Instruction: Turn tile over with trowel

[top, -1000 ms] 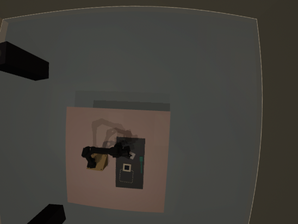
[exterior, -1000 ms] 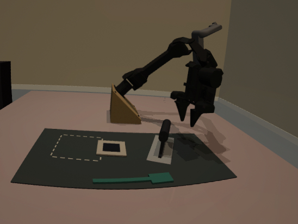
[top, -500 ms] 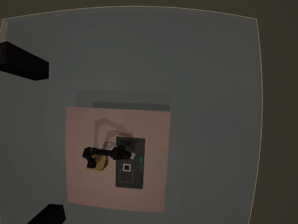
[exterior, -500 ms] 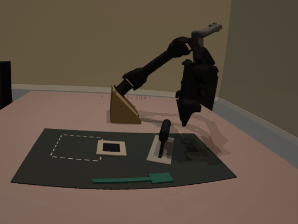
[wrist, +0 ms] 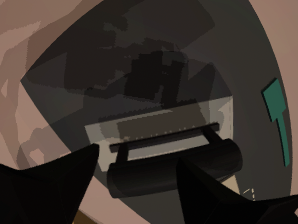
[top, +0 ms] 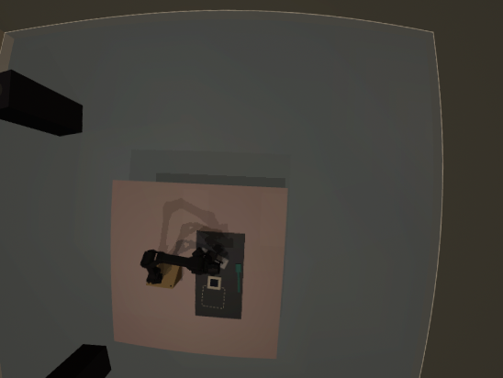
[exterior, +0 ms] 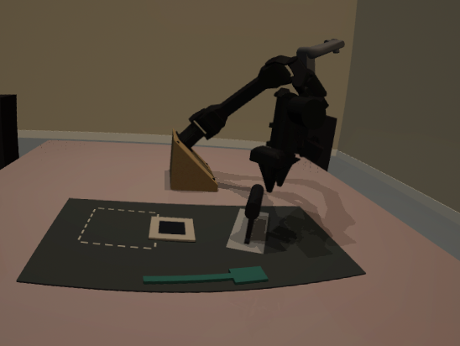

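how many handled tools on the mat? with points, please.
2. Black-handled trowel (top: 224, 262) (exterior: 254, 201) (wrist: 150, 176) near the tile (top: 214, 283) (exterior: 172, 228) (wrist: 232, 186); teal tool (top: 238, 268) (exterior: 248, 275) (wrist: 274, 100) along one long edge of the mat (top: 217, 313) (exterior: 105, 264) (wrist: 260, 60). Can't rule out one hidden by the arm.

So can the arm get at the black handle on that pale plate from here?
Probably yes: the open tool hangs close above the black handle, with nothing seen in between. But the handle runs across from finger to finger, so it likely must turn first.

Dim brown walls (exterior: 168, 63) surround a blue-grey floor (top: 344, 138) (exterior: 378, 197).
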`<action>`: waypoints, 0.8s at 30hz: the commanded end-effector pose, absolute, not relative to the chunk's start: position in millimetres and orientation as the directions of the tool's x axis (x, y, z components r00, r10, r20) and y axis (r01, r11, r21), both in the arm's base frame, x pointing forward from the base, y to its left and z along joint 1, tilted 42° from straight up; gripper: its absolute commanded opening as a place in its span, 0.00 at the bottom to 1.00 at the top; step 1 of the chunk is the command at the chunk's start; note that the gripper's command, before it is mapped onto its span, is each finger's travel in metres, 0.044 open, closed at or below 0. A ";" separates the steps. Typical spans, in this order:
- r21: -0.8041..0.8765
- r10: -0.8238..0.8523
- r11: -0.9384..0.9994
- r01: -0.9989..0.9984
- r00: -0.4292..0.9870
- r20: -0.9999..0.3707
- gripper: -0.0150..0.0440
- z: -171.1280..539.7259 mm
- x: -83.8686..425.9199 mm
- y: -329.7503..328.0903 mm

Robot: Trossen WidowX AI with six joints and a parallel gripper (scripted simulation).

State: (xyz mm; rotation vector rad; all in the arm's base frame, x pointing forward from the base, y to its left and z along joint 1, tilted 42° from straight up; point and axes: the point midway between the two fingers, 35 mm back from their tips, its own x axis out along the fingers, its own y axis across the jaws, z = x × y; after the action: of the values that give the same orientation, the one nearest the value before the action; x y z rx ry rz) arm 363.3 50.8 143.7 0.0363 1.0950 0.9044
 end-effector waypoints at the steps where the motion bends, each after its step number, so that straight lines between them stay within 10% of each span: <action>1: 0.506 0.648 0.700 -0.505 0.151 -0.746 0.71 140.9 364.4 44.3; 24: 0.668 0.654 0.700 0.252 0.151 -0.742 0.71 125.6 364.9 14.8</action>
State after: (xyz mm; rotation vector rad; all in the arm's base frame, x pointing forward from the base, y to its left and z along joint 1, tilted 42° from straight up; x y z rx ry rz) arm 364.2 19.6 127.4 0.7217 1.4047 0.4011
